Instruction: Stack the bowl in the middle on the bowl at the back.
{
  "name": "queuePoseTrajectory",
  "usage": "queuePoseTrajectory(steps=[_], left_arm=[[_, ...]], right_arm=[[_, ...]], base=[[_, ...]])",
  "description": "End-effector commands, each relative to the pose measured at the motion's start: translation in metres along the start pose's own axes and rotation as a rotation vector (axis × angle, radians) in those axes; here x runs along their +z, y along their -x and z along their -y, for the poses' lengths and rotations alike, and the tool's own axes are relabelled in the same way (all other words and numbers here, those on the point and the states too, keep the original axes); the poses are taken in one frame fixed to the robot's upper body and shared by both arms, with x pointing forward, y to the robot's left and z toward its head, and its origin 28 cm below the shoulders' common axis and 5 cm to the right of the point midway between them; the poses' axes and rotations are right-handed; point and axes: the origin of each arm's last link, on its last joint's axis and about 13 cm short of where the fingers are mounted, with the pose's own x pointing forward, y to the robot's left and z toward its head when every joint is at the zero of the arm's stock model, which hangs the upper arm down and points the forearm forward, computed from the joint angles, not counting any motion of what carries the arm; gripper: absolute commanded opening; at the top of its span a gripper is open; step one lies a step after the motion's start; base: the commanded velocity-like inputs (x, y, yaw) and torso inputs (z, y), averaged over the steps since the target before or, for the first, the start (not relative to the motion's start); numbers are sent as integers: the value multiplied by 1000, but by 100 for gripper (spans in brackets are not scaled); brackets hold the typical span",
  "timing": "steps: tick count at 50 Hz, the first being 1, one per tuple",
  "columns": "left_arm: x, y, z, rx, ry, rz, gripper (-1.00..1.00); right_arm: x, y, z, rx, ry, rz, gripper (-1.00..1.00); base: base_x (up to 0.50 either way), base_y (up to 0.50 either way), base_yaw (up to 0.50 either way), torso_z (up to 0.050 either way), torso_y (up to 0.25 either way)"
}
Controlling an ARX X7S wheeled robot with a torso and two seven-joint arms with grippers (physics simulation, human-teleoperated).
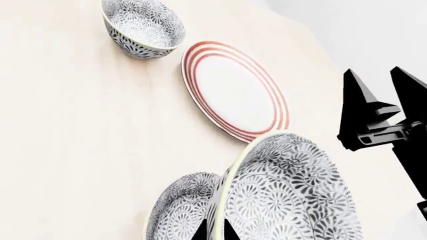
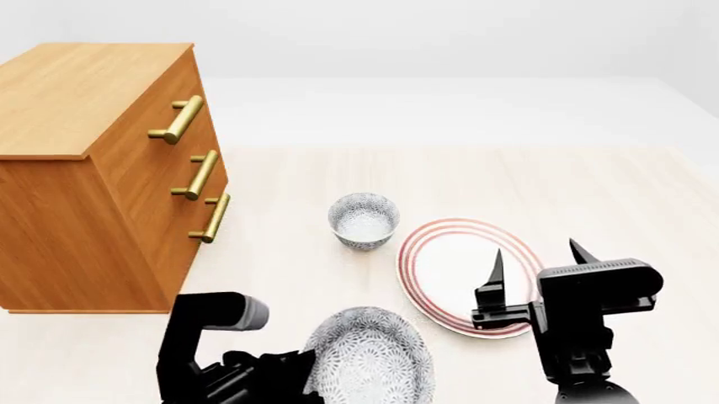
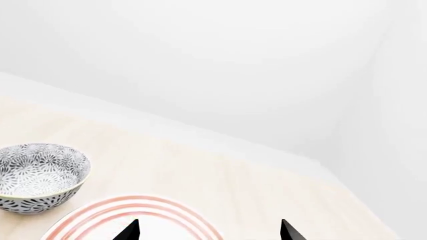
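A pale wooden table (image 2: 281,278) under white walls, drawer chest (image 2: 101,168) upper left. My left gripper (image 2: 309,374), clenched on the middle bowl (image 2: 371,358) at lower centre, must carry it level over the back bowl (image 2: 363,220). My right gripper (image 2: 534,265) hangs released above the plate (image 2: 450,252).

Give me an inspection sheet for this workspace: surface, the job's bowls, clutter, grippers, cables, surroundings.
Surface: pale wooden table.
Job's things: bowl in the middle tilted, held at its rim; bowl at the back upright beside the plate.
Clutter: red-ringed plate; third patterned bowl next to the held one.
Grippers: left gripper shut on the bowl's rim; right gripper open above the plate, holding nothing.
Cables: nothing seen.
Surroundings: wooden drawer cabinet at left; white walls.
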Motion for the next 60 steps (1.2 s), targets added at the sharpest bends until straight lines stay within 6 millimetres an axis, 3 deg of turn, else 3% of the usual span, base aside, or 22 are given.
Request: queuePoseTrajectory(steps=[1, 60], left_arm=[[-4, 0, 0, 14, 33, -16, -100], [-11, -16, -6, 53, 98, -84, -100]], right_arm=[[-2, -1, -1, -2, -5, -4, 100], [-11, 1, 0, -4, -22, -21, 100]], base=[[0, 0, 0, 0, 0], [0, 0, 0, 0, 0]])
